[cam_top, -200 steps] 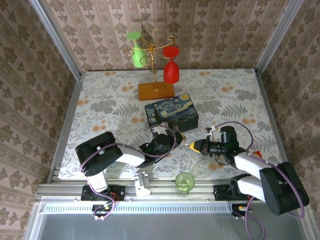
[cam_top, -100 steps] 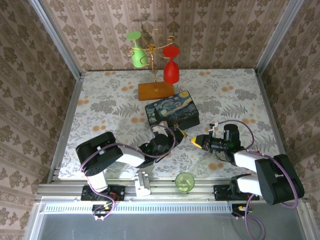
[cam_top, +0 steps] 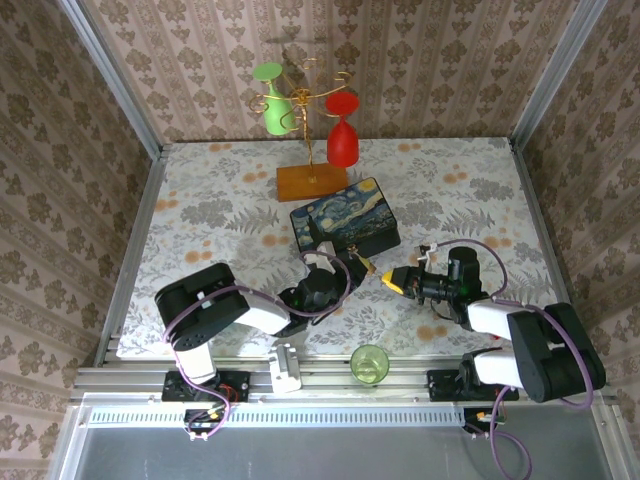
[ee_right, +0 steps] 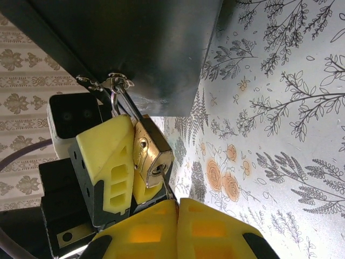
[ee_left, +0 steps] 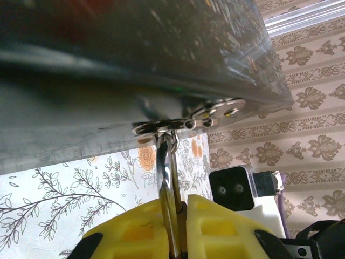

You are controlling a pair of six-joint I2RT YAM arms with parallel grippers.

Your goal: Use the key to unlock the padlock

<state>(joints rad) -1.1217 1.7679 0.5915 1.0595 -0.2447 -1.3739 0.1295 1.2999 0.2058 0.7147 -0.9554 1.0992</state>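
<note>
While my left tool [ee_left: 176, 213] clamps the padlock [ee_right: 152, 154], my right tool [ee_right: 177, 208] pinches the key [ee_right: 165, 186].
I see its tip at the keyhole [ee_right: 157, 170].

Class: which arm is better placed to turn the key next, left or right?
Right. The right end effector is shut on the key, its tip at the keyhole end of the padlock; the left end effector clamps the padlock.

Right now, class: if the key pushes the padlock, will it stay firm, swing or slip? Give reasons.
Alone it would probably swing: the padlock hangs by a thin shackle from the hasp on the box. Clamped in the left gripper, it should hold fairly firm. Its smooth brass might slip or twist between the fingers.
</note>
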